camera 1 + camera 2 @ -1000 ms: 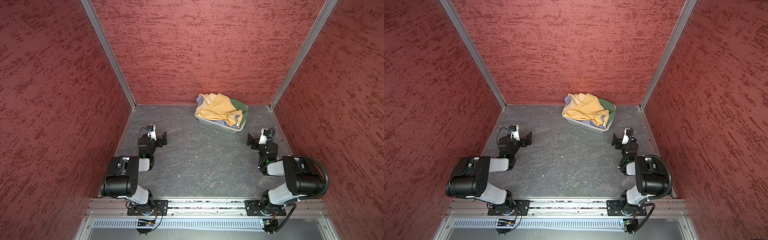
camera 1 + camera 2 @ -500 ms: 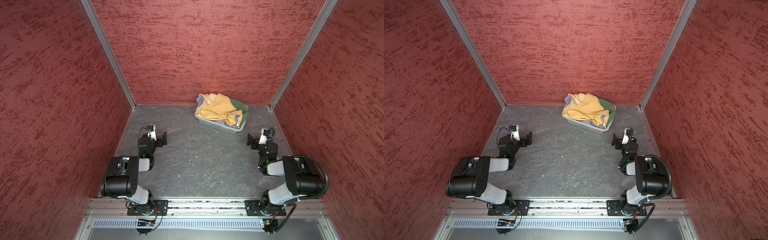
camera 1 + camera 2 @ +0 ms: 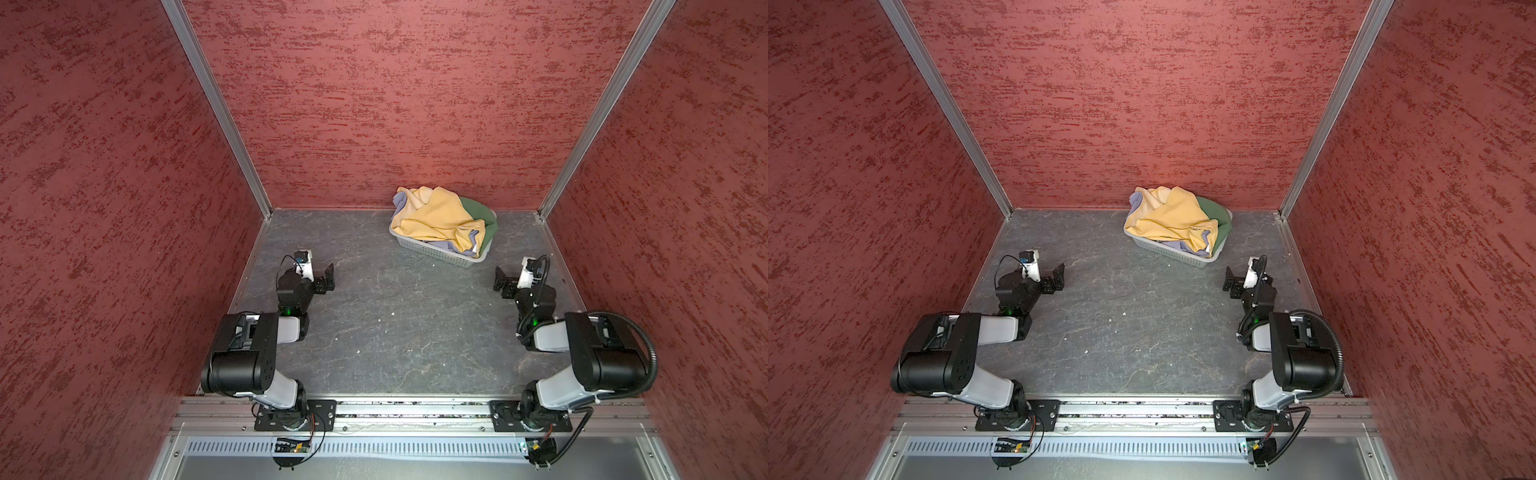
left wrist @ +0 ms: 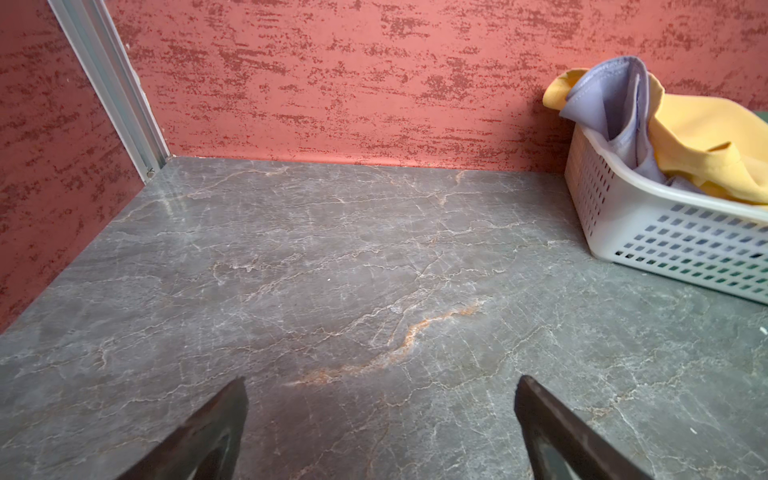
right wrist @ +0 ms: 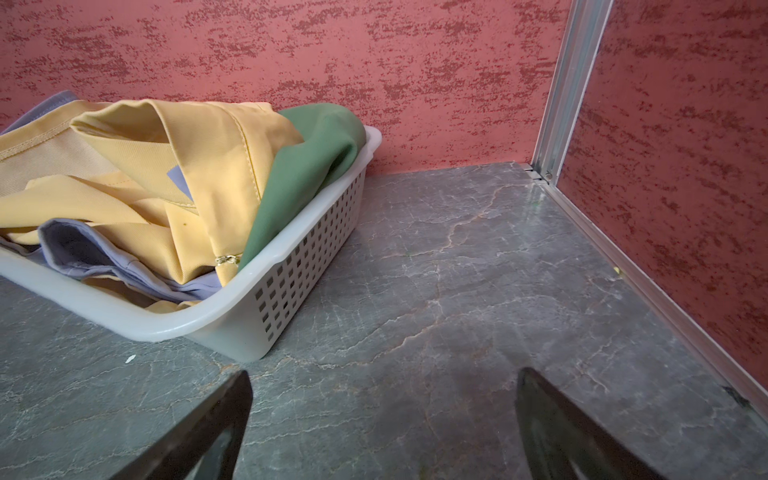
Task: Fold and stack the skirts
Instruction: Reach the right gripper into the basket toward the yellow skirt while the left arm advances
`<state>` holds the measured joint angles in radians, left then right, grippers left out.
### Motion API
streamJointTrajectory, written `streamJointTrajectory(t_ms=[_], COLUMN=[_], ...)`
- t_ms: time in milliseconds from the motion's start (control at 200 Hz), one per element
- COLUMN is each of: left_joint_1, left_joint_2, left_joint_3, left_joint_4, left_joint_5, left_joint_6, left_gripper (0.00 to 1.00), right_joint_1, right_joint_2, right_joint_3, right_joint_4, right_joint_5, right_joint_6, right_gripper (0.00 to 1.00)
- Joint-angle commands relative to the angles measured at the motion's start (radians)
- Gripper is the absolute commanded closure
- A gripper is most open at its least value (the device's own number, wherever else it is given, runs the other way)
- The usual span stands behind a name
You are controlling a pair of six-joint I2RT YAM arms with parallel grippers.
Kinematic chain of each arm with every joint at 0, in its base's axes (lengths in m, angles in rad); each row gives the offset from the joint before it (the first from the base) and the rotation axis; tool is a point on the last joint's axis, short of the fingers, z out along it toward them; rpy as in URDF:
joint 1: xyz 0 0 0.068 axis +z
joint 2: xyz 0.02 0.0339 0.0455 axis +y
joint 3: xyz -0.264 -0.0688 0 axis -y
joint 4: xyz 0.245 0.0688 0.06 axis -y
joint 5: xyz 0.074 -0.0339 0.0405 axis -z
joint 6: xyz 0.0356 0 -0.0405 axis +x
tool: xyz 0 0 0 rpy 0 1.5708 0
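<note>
Three skirts lie crumpled together in a white perforated basket (image 3: 440, 250) at the back of the table. The mustard yellow skirt (image 3: 436, 216) is on top, the lavender-grey one (image 3: 400, 200) shows at the left and front, and the dark green one (image 3: 478, 210) is on the right. My left gripper (image 3: 326, 279) rests low at the left, open and empty, well short of the basket. My right gripper (image 3: 502, 282) is open and empty just in front of the basket's right corner (image 5: 257, 324). In the wrist views, bare table shows between the left gripper's (image 4: 381, 380) and the right gripper's (image 5: 384, 372) fingers.
Red textured walls (image 3: 395, 104) enclose the grey marbled table (image 3: 407, 332) on three sides, with aluminium posts (image 3: 216, 108) in the back corners. A metal rail (image 3: 415, 409) carrying both arm bases runs along the front edge.
</note>
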<state>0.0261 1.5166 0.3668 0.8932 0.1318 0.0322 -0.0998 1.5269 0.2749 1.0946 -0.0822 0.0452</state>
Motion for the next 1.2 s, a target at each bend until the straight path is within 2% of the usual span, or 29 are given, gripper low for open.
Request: streamJointTrajectory(t_ms=[0,70,145,200,266,391,451,611,792,917,1052,1192], left_joint_1=[-0.031,-0.045,-0.086,-0.129,-0.186,-0.311,-0.379,-0.498,-0.604,-0.639,-0.650,-0.649], left_joint_2=[-0.047,-0.088,-0.159,-0.194,-0.225,-0.284,-0.296,-0.282,-0.198,-0.129,-0.073,-0.033], left_joint_3=[-0.034,-0.039,0.016,0.061,0.085,0.130,0.177,0.300,0.392,0.446,0.476,0.505], left_joint_4=[0.035,0.012,-0.166,-0.290,-0.359,-0.495,-0.574,-0.779,-0.882,-0.908,-0.858,-0.795], left_joint_5=[-0.056,-0.072,-0.103,-0.139,-0.187,-0.285,-0.358,-0.352,-0.378,-0.347,-0.298,-0.266], left_joint_6=[0.036,0.046,0.073,0.092,0.118,0.133,0.104,-0.055,-0.255,-0.345,-0.397,-0.416], left_gripper=[0.00,0.01,0.01,0.01,0.01,0.01,0.01,0.01,0.01,0.01,0.01,0.01], right_joint_1=[0.000,0.000,0.002,0.005,0.008,0.015,0.024,0.046,0.089,0.129,0.184,0.255], right_joint_2=[-0.083,-0.162,-0.224,-0.264,-0.310,-0.372,-0.383,-0.384,-0.308,-0.225,-0.152,-0.084], right_joint_3=[-0.014,0.003,0.024,0.034,0.057,0.164,0.218,0.325,0.469,0.584,0.691,0.801], right_joint_4=[0.010,-0.093,-0.193,-0.251,-0.334,-0.610,-0.722,-0.909,-1.049,-1.100,-1.103,-1.115], right_joint_5=[0.007,0.015,0.028,0.043,0.078,0.161,0.171,0.129,0.065,0.048,0.047,0.041], right_joint_6=[-0.008,-0.002,0.020,0.039,0.074,0.159,0.192,0.247,0.232,0.170,0.103,0.019], right_gripper=[0.01,0.01,0.01,0.01,0.01,0.01,0.01,0.01,0.01,0.01,0.02,0.10])
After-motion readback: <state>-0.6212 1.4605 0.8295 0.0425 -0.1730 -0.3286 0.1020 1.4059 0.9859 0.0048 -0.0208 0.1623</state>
